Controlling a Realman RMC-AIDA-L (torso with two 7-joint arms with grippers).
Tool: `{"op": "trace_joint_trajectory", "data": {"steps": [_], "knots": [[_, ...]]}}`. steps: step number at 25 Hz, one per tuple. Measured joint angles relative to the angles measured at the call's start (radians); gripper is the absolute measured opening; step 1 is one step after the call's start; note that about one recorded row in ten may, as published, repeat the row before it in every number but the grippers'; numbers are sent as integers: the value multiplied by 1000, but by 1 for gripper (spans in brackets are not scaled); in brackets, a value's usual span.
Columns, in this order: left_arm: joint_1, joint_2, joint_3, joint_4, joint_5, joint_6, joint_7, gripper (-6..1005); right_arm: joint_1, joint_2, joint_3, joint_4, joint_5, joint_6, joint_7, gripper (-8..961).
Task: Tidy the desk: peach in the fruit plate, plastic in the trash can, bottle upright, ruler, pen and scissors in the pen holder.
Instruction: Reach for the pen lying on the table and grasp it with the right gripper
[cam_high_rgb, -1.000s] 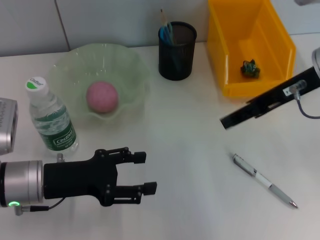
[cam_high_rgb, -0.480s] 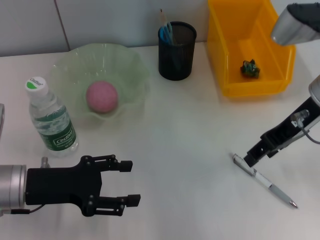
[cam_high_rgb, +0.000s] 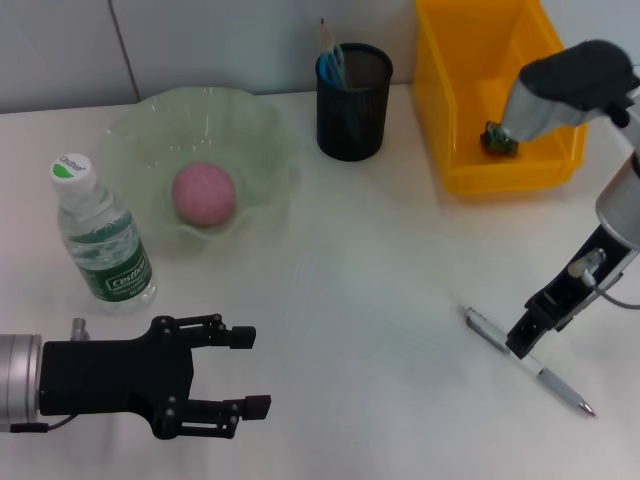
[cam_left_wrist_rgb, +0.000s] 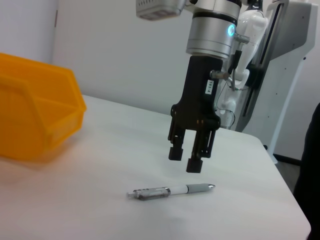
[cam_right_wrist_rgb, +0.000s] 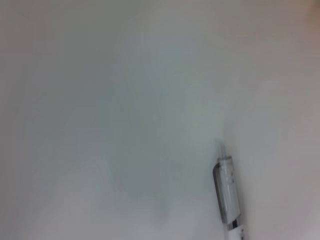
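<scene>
Far left of head view, bottle (cam_high_rgb: 98, 235) stands upright w/ cap on, so that item looks done. Lower left, left gripper (cam_high_rgb: 240, 371) sits low over the desk (cam_high_rgb: 360, 260), fingers apart, holding nothing; prob. parked clear so the other arm has room. Just right of the bottle, upper left-centre, fruit plate (cam_high_rgb: 262, 135) holds the peach (cam_high_rgb: 204, 194) in its middle, touching the dish floor — also done by the look of it. Top centre, pen holder (cam_high_rgb: 354, 100) already has a few items standing in it, can't tell exactly which. Upper right, yellow trash can (cam_high_rgb: 462, 115) w/ a small dark crumpled scrap (cam_high_rgb: 500, 137) on its floor, likely the plastic. Lower right, pen (cam_high_rgb: 528, 361) lies flat on the desk, angled, well apart from the holder: the last item out of place. Right gripper (cam_left_wrist_rgb: 191, 156) hangs pointing straight down right above the pen's middle, jaws apart w/ a narrow gap, not touching yet per left wrist view. Vertical approach suits pinching a thin barrel across its width. Judgement: step in hand is the pen pick; needs a short descent, then close.
</scene>
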Motion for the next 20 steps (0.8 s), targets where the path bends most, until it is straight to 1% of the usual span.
{"op": "trace_joint_trajectory", "data": {"steps": [7, 20], "knots": [[7, 1, -1, 8, 0, 0, 11, 807, -12, 1, -74, 8, -6, 27, 9, 624], [5, 2, 0, 11, 1, 0, 12, 807, -26, 1, -129, 30, -8, 108, -13, 625]]}}
